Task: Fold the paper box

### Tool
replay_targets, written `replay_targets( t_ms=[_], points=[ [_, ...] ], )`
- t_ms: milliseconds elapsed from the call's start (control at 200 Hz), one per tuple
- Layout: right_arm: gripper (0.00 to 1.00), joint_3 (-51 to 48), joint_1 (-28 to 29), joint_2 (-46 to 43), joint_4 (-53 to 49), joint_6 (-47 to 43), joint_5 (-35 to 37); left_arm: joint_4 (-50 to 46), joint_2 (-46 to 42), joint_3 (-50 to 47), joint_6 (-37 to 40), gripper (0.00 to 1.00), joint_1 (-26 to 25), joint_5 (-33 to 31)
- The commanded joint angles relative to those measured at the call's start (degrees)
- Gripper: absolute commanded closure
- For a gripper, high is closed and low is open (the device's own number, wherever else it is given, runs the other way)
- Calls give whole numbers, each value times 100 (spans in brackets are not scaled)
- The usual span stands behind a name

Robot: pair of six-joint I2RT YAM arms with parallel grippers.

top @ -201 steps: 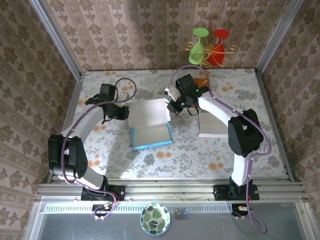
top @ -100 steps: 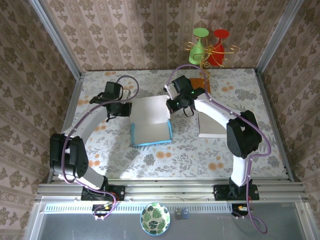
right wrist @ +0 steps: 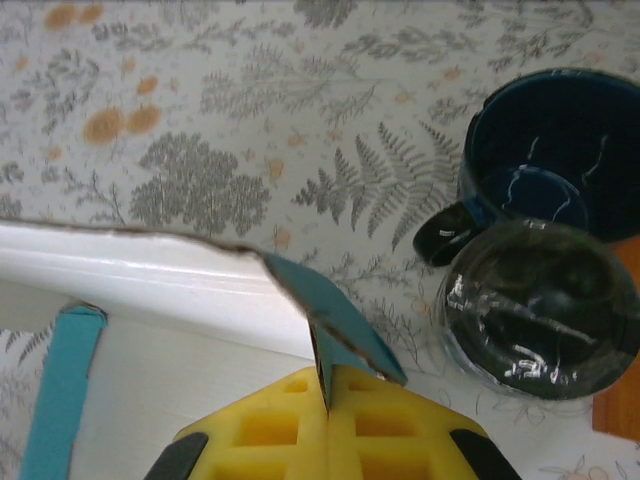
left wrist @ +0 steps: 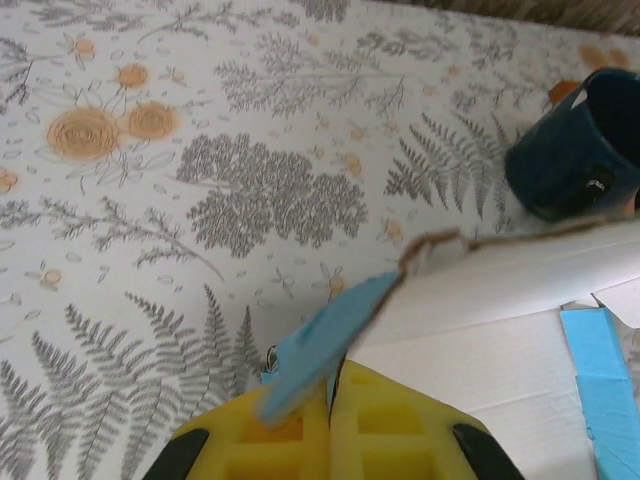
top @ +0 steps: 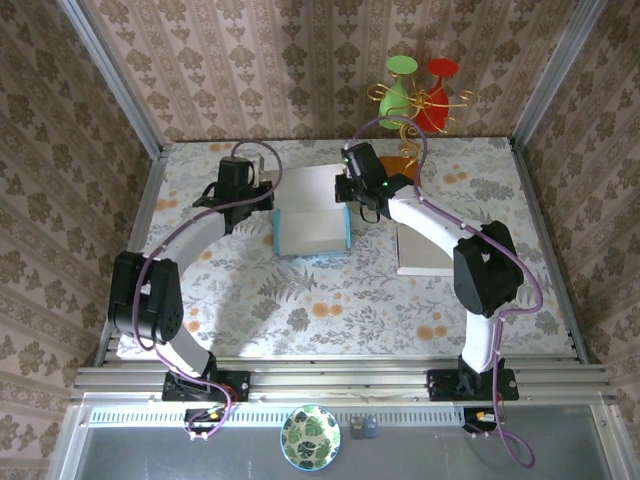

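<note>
I have the box pinched at both far corners. The yellow pads of my left gripper are pressed together on the left flap, a blue tab that sticks up just ahead of the tips. The white back wall runs off to the right of them. My right gripper mirrors this, its pads closed on the right flap, with the same wall stretching away to the left of the tips. From above, the box lies between my two grippers, with its back wall lifted between them. Its blue-edged floor hangs above the table, on the near side of my fingers.

I judge the step in hand to be raising the back wall. It stands only because I hold it — nothing locks it yet.

The next move calls for both grips to work as a pair, level and at the same pace. They should turn the flaps inward along their creases so the side walls can come up against them. An uneven pull would skew the wall or tear the thin card at the pinch.

Just ahead and to the right of my right tips stand a dark mug and a glass beside it, so there is little room to swing that way.
</note>
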Motion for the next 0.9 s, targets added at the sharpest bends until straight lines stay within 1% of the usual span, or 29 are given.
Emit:
replay_targets(
  t_ms=[0, 190, 340, 535, 665, 820, 895],
  points=[
    [100, -257, 95, 19, 689, 274, 19, 989, 82, -226, -150, 100, -48, 299],
    [100, -564, 164, 30, 1012, 282, -4, 1561, 17, -599, -42, 100, -48, 377],
    [100, -918, 295, -27, 1234, 298, 247, 1930, 22, -907, -110, 100, -74, 478],
    [100, -1326, 480, -184, 1650, 197, 483, 2378, -191, -1417, -103, 100, -148, 427],
    [100, -1645, 519, -192, 2033, 213, 497, 2559, -206, -1648, -96, 100, -162, 528],
    [100, -1875, 557, -244, 2174, 231, 512, 2681, -253, -1883, -101, 100, -161, 574],
    [100, -1890, 564, -258, 2055, 232, 556, 2663, -283, -1971, -89, 100, -162, 553]
  ],
)
